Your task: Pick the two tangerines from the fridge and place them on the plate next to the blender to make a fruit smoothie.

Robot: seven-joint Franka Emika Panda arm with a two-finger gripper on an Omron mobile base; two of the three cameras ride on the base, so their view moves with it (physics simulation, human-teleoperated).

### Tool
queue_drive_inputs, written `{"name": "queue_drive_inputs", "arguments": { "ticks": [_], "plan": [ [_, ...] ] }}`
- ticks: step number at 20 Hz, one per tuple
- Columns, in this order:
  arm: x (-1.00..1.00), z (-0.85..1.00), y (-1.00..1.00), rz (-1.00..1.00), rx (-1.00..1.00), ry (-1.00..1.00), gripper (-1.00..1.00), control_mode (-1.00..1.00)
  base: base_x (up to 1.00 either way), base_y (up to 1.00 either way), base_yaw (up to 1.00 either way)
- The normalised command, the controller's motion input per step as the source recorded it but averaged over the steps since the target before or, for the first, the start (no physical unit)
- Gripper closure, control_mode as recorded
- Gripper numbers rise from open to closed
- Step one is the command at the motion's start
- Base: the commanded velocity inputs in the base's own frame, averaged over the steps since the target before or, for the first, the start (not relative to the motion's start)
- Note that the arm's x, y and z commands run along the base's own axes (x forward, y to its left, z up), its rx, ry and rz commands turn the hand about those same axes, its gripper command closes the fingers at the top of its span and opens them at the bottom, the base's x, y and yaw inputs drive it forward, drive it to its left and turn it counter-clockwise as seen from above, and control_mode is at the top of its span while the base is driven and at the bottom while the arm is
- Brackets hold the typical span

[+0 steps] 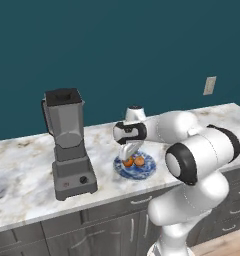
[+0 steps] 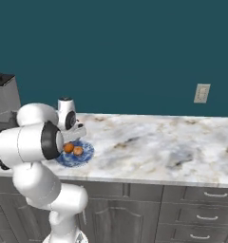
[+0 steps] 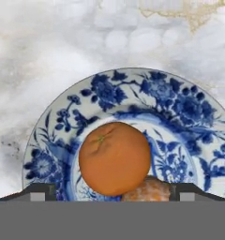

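Both tangerines point(image 3: 115, 158) sit touching on the plate point(image 3: 180, 105), beside the blender point(image 1: 68, 145) on the marble counter point(image 2: 182, 147) — my pincer point(image 3: 112, 192) hangs just above them, fingers spread wide, gripping nothing

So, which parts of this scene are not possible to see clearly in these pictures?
- Second tangerine: hand view, mostly hidden by the gripper's grey body at the bottom.
- Plate: hand view, its near rim is cut off at the bottom.
- Gripper: left base view, its fingertips are too small to tell apart from the fruit.
- Blender: right base view, cut by the left edge and hidden behind the arm.
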Motion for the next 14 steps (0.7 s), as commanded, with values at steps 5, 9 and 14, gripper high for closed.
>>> {"name": "queue_drive_inputs", "arguments": {
  "ticks": [5,9,14],
  "plan": [
    [-0.59,0.87,-0.04,-0.04,0.0,-0.21,-1.0,-1.0,0.0,0.0,0.0],
    [-1.0,0.77,-0.42,-0.03,0.09,-0.52,-1.0,-1.0,0.0,0.0,0.0],
    [-1.0,0.34,-0.57,0.0,0.11,-0.63,-1.0,-1.0,0.0,0.0,0.0]
  ]
}}
